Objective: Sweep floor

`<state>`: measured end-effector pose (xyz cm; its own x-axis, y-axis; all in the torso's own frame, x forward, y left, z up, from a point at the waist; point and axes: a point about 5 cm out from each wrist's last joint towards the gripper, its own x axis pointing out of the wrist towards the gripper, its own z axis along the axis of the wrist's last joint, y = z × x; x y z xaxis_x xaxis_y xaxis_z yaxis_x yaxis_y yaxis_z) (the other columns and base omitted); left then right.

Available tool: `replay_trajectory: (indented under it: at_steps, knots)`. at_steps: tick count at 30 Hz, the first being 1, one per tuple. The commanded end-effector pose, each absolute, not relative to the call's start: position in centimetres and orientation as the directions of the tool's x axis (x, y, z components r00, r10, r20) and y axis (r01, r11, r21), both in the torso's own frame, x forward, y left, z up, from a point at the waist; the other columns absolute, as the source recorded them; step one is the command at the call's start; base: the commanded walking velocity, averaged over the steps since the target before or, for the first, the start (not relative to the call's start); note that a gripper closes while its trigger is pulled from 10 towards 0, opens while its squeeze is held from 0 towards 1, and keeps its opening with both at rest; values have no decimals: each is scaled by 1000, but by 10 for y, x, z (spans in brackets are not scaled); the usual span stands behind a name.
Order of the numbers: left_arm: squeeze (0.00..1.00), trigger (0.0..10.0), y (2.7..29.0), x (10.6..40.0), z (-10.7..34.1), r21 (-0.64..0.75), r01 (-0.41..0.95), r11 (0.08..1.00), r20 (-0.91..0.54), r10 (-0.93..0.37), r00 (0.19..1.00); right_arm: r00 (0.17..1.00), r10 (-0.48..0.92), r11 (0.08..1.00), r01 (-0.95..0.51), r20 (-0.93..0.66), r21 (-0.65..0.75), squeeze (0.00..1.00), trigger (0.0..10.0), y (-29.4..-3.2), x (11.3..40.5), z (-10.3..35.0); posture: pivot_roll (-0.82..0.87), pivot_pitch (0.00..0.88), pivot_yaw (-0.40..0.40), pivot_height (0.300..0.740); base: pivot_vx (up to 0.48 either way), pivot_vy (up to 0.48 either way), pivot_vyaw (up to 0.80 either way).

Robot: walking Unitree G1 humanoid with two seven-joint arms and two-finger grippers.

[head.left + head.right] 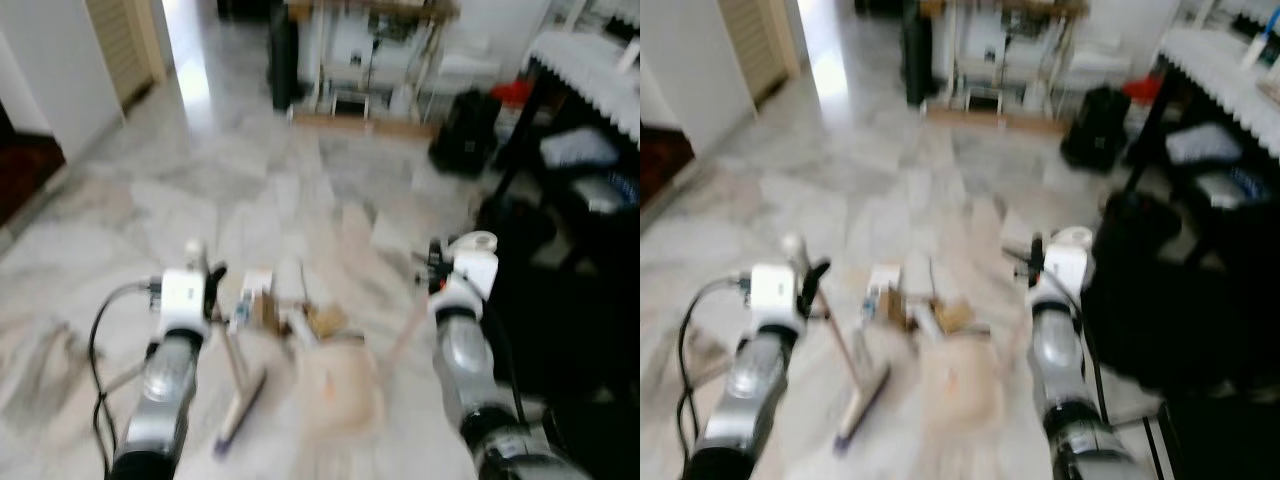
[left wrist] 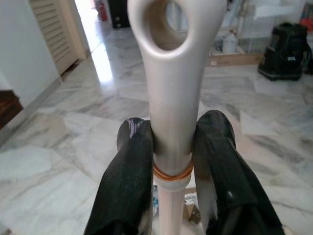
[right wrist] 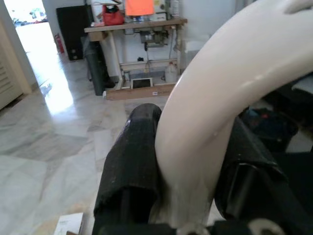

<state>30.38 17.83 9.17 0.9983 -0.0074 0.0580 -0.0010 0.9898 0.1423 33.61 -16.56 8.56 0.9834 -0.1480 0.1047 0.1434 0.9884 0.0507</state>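
My left tool (image 2: 171, 147) is clamped on the broom handle (image 2: 171, 88), my right tool (image 3: 188, 161) on the dustpan handle (image 3: 215, 98). The scraps (image 1: 300, 318) lie on the floor (image 1: 200, 190) just beyond broom head (image 1: 240, 405) and pan (image 1: 340, 385), nearer my left.

A home: marble floor (image 1: 200, 180), sewing table (image 3: 132, 29) (cluttered), lace-covered table (image 1: 590, 70).
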Motion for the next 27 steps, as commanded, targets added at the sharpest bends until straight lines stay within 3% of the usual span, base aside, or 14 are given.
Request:
replay_trajectory:
  at_steps: [1, 9, 27]
  knots:
    - [0, 10000, 175, 306, 102, 152, 9, 988, 109, -26, 994, 974, -171, 985, 168, 146, 32, 0, 10000, -177, 338, 94, 12, 13, -45, 740, 319, 0, 0]
    - [0, 10000, 174, 306, 103, 146, 8, 989, 111, -25, 994, 973, -175, 985, 173, 151, 29, 0, 10000, -179, 339, 96, 12, 24, -51, 740, 311, 0, 0]
    - [0, 10000, 173, 304, 106, 121, 17, 992, 139, -34, 990, 939, -238, 971, 236, 247, 39, 0, 10000, -194, 343, 118, 10, 32, -54, 740, 0, 0, 0]
